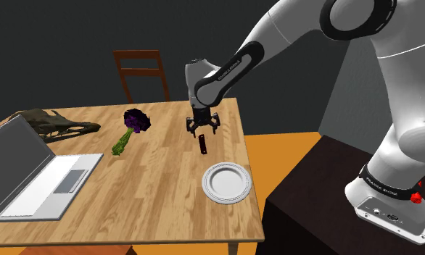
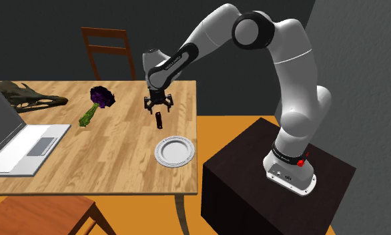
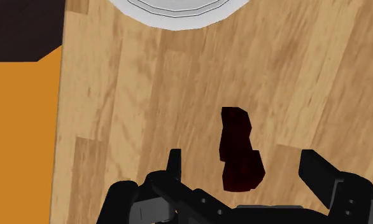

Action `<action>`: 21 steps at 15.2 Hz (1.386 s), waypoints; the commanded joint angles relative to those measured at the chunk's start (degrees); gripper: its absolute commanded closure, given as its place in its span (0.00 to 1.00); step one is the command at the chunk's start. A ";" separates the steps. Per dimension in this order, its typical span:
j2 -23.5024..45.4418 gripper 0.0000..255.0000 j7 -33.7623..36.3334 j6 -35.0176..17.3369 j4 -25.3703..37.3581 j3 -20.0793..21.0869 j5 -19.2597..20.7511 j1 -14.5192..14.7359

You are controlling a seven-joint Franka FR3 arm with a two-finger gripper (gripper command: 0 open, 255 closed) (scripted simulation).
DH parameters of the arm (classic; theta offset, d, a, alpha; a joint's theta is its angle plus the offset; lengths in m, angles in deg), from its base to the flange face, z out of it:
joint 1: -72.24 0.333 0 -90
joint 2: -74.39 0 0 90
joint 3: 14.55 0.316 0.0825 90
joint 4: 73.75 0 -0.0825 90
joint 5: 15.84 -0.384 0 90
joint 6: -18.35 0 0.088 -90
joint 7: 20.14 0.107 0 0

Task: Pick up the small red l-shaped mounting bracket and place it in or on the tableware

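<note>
Shoulder view: we're at the pick step, pre-grasp. The jaws hang just above the dark red bracket (image 1: 202, 145), which lies on the wooden surface (image 1: 160, 195) w/ the white plate (image 1: 225, 181) near it, not touching. There's a gap btw. jaws & bracket, so nothing is gripped.

Second exterior view: same story. The bracket (image 2: 159, 121) lies on the wood right under the jaws, and the plate (image 2: 174, 151) sits closer to the surface's near edge.

Wrist view: the jaws are spread wide, one finger on either side of the bracket (image 3: 238, 149), touching neither. It sits approx. midway btw. them. The plate's rim (image 3: 179, 16) shows just ahead.

Next move, as we judge it: straight down, nearly to the wood since the bracket looks low, then close across its narrow width, lift, and carry over to the plate.
</note>
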 commanded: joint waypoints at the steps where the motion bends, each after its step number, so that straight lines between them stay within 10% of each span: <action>1: 5.00 0.00 1.43 0.51 4.92 -0.88 0.66 1.42; 17: 9.31 0.00 2.12 -3.13 5.52 -1.90 1.72 2.30; 18: 9.31 1.00 2.12 -3.13 5.52 -1.90 1.72 2.30; 21: 9.31 1.00 2.12 -3.13 5.52 -1.90 1.72 2.30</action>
